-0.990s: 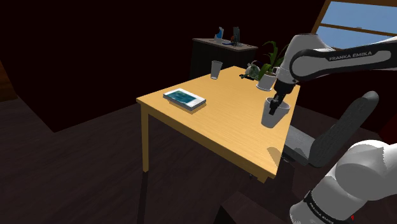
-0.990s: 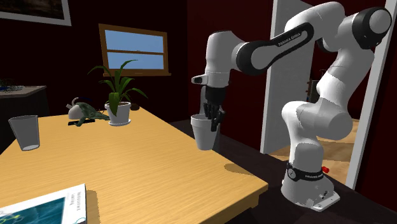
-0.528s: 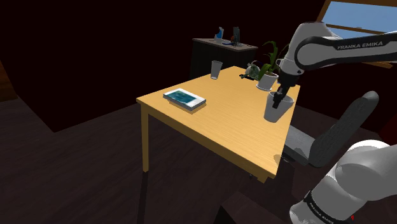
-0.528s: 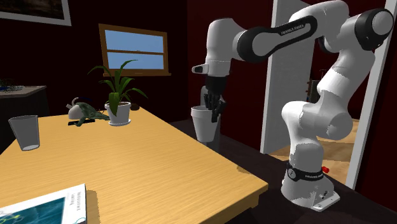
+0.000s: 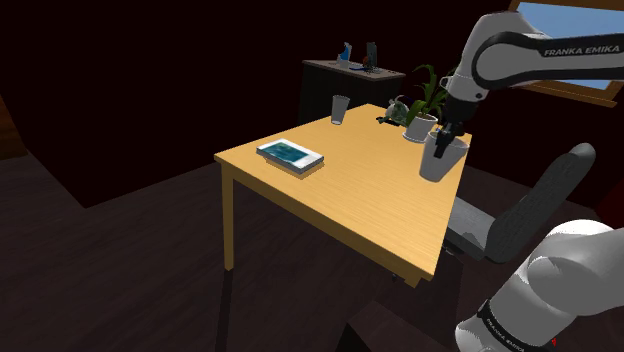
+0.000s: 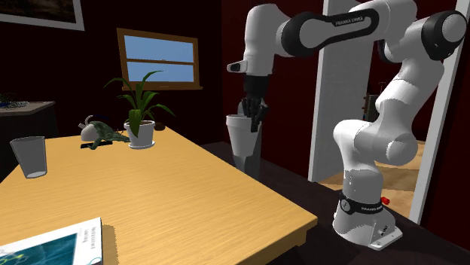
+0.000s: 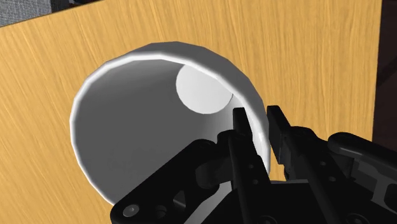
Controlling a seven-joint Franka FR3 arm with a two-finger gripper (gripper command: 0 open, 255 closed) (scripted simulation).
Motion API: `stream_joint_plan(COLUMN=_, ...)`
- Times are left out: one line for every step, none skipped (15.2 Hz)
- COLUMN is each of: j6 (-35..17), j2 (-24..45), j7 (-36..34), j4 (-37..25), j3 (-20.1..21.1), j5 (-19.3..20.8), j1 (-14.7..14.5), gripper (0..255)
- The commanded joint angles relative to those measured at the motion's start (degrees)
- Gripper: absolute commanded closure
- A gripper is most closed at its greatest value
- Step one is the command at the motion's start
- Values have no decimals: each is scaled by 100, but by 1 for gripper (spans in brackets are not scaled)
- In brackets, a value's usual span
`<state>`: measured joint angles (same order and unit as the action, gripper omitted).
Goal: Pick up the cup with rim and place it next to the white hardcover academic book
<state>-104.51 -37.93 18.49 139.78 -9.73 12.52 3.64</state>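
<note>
Hand (image 6: 254, 123) clamps white cup (image 6: 242, 144) wall (one finger inside), held above table (image 6: 173, 207).

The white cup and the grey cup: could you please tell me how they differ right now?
The white cup is held in the air, its wall clasped by the gripper; the grey cup stands on the table, untouched. The white cup is plain bright white; the grey cup is darker. Both are upright, handleless and taper towards the base.

White letters reading FRANKA EMIKA stand on the arm (image 5: 560, 52), at forearm and lower link
</note>
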Motion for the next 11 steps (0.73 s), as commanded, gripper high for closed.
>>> stream_joint_plan(j6=160, j2=12, j7=12, j4=-171, j3=22, j5=-22, j1=-11, gripper=255)
stream_joint_plan(j6=235, j2=15, j7=21, j4=-250, j3=29, j5=-31, j1=-13, gripper=255)
stream_joint_plan(j6=310, j2=19, j7=30, j4=-329, j3=37, j5=-39, j1=-16, gripper=255)
stream_joint_plan(j6=384, j2=24, j7=39, j4=-409, j3=44, j5=-47, j1=-19, gripper=255)
stream_joint_plan(j6=458, j2=31, j7=48, j4=-490, j3=51, j5=-54, j1=-22, gripper=255)
stream_joint_plan(j6=532, j2=39, j7=56, j4=-572, j3=58, j5=-62, j1=-24, gripper=255)
stream_joint_plan(j6=605, j2=48, j7=65, j4=-655, j3=65, j5=-69, j1=-27, gripper=255)
stream_joint_plan(j6=618, j2=49, j7=67, j4=-668, j3=66, j5=-71, j1=-27, gripper=255)
stream_joint_plan(j6=506, j2=258, j7=18, j4=-759, j3=83, j5=-103, j1=-62, gripper=255)
stream_joint_plan(j6=400, j2=467, j7=-29, j4=-856, j3=99, j5=-134, j1=-96, gripper=255)
stream_joint_plan(j6=299, j2=678, j7=-73, j4=-960, j3=115, j5=-165, j1=-128, gripper=255)
